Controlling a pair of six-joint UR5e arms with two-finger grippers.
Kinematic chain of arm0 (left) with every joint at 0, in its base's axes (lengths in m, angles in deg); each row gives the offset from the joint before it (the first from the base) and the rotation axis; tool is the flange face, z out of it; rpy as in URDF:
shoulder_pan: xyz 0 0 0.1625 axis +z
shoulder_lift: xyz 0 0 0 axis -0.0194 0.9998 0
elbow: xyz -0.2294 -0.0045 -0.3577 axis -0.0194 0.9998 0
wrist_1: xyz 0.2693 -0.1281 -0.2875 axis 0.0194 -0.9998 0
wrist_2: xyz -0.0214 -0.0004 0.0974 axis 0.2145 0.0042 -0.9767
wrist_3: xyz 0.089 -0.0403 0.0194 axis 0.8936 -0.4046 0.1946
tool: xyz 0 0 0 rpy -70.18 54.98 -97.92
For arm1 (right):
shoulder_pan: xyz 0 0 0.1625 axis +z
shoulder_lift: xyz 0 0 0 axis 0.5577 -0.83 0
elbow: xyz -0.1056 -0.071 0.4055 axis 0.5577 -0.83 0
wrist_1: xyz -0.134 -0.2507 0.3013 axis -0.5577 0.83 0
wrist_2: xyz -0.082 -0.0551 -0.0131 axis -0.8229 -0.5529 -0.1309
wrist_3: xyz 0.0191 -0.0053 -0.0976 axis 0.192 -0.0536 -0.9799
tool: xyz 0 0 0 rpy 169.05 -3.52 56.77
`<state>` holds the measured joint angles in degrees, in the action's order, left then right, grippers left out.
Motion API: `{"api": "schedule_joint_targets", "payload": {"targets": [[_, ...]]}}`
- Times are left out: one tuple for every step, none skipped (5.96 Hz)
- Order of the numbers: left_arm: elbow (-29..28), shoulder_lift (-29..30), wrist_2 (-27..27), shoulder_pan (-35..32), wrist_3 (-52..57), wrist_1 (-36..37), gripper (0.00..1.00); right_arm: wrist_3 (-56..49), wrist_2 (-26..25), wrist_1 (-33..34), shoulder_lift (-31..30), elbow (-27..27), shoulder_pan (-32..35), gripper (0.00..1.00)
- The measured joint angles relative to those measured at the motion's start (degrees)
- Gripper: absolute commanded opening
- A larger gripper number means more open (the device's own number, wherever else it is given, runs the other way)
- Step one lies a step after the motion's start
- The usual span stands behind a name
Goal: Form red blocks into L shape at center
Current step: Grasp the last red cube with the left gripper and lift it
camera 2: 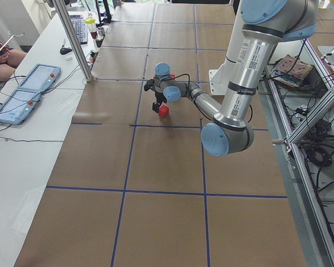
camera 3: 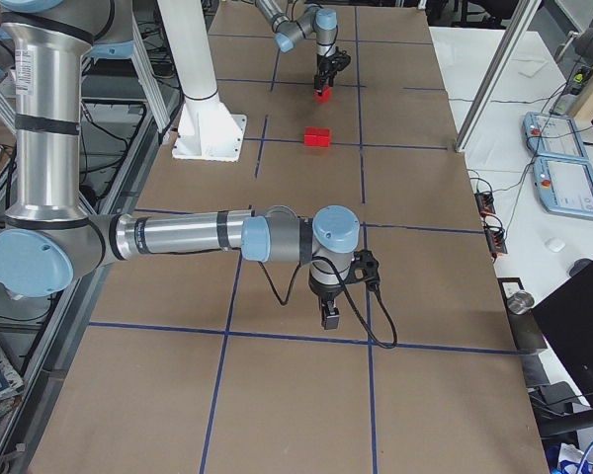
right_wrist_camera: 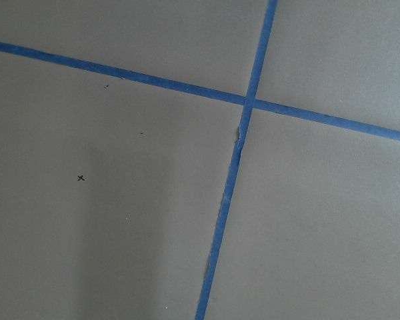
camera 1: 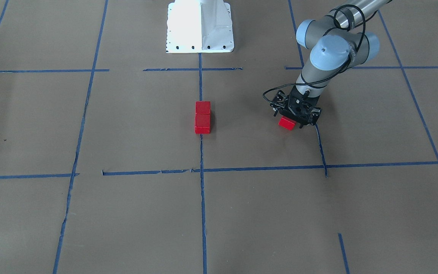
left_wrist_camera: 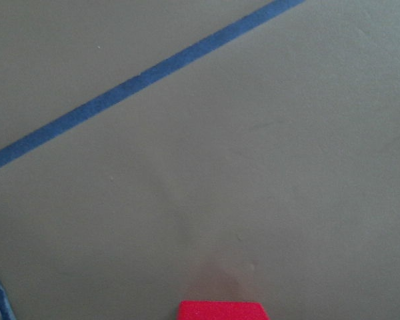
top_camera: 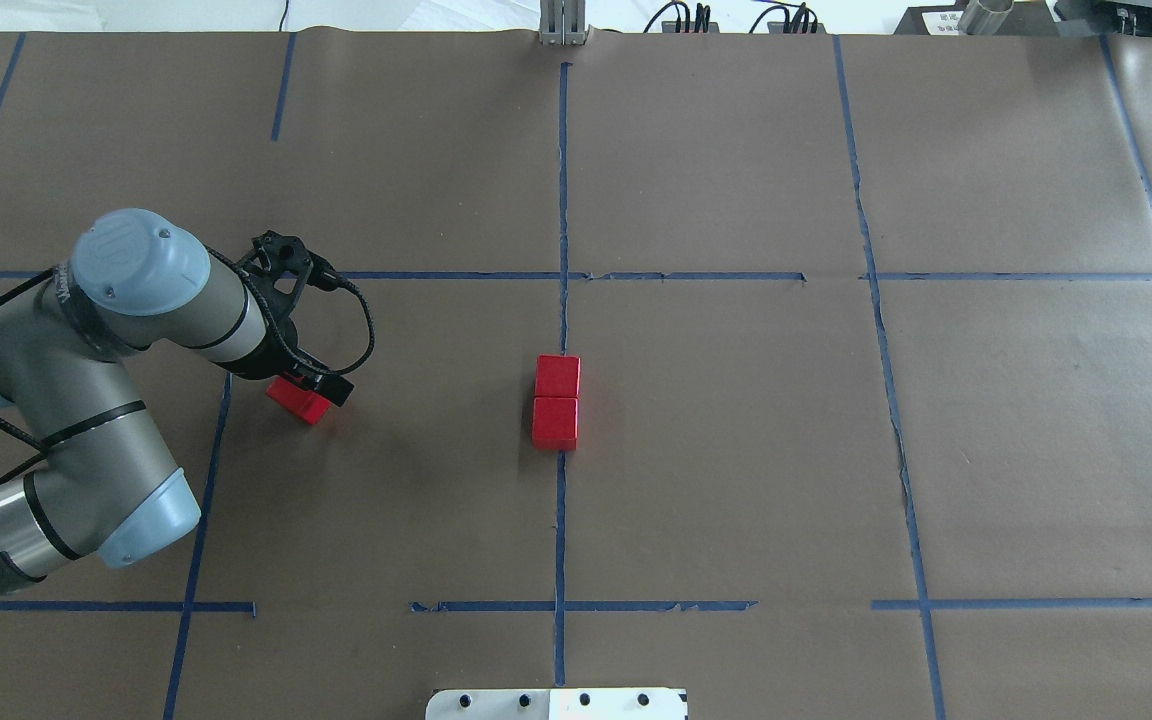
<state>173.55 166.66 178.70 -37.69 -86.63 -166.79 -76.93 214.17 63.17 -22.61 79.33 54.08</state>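
Your three red blocks are small matte cubes with plain faces and crisp edges, on dull brown paper gridded with blue tape that is ragged in places. Two of them sit face to face in a short straight row on the long blue tape line that splits the center.

In the overhead view your left arm enters at 8 o'clock, folds at its grey-blue elbow joints and reaches toward 3 o'clock, wrist turned down at the table. The left gripper is low over the third block, well out at 9 o'clock from the pair and just inside the cell's tape edge. That cube sits skewed to the grid and pokes out from under the black fingers at about 7 o'clock. The fingers bracket it, but they are wide open, not clamped on it. The left wrist camera catches just its top face at 6 o'clock.

Your right arm stretches level across the table, and the right gripper points straight down near a tape crossing. How far its jaws are open you cannot tell.
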Motion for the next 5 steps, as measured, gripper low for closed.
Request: {"api": "schedule_joint_targets", "payload": {"targets": [[-0.8, 0.2, 0.0, 1.3, -0.9, -0.1, 0.75, 0.0, 0.0, 0.0, 0.0, -0.1, 0.0, 1.0], [-1.1, 0.3, 0.0, 1.7, -1.4, 0.0, 0.41, 0.0, 0.0, -0.1, 0.0, -0.2, 0.0, 1.0], [-1.1, 0.5, 0.1, 1.7, -1.6, 0.2, 0.27, 0.0, 0.0, -0.1, 0.0, -0.2, 0.0, 1.0], [-1.1, 1.3, 0.2, 1.5, -2.5, 1.1, 0.22, 0.0, 0.0, -0.1, 0.0, -0.3, 0.0, 1.0], [-1.0, 4.0, 0.2, 1.1, -6.9, 4.1, 0.24, 0.0, 0.1, -0.2, 0.0, -0.3, 0.0, 1.0]]}}
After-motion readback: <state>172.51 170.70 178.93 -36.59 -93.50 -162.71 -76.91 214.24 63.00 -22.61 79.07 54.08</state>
